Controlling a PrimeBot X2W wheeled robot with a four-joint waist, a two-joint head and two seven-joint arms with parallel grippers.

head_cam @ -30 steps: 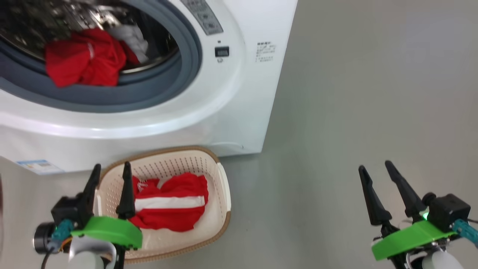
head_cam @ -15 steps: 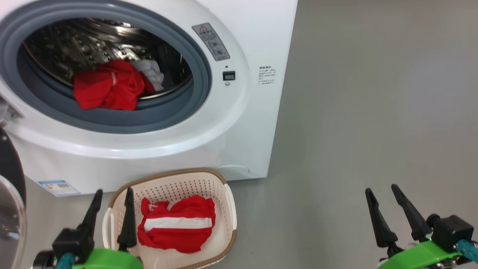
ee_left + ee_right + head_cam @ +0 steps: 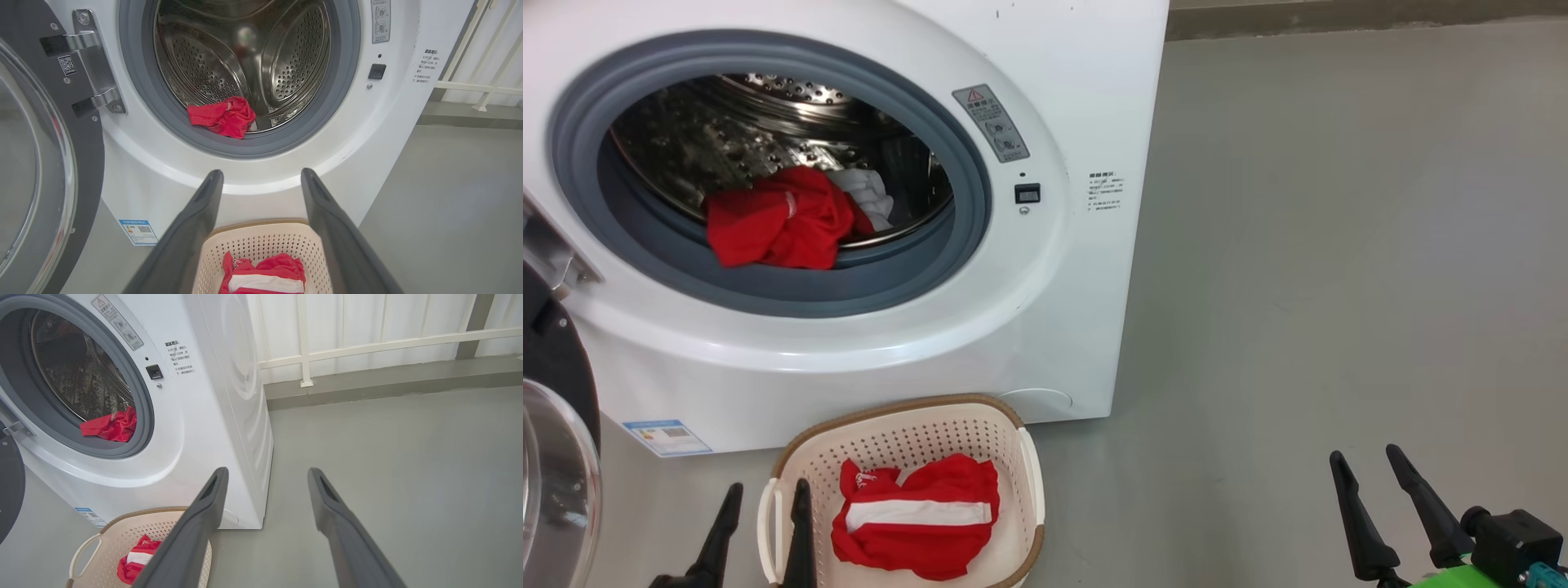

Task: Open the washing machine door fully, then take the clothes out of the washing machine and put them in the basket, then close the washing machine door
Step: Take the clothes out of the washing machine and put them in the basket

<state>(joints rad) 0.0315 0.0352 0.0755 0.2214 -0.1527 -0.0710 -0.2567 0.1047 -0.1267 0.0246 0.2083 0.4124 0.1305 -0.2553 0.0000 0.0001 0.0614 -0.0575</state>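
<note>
At the near lip of the drum (image 3: 768, 122), a red bundle of the clothes (image 3: 776, 219) is lying.
You're looking at soft, light, floppy fabric, I'd say, so it's likely going to sag and trail; pinch a raised fold at the top of the heap, not a flat edge, and lift clear of the grey gasket (image 3: 866, 286). Your left gripper (image 3: 769, 486) is hovering at the near edge of the basket (image 3: 890, 408), fingers spread and empty; your right gripper (image 3: 1364, 451) is idling well off to the right over the floor (image 3: 1339, 245), fingers spread too. One striped piece (image 3: 919, 523) is already sitting in the basket, and the washing machine door (image 3: 556, 359) is standing open at the left.
</note>
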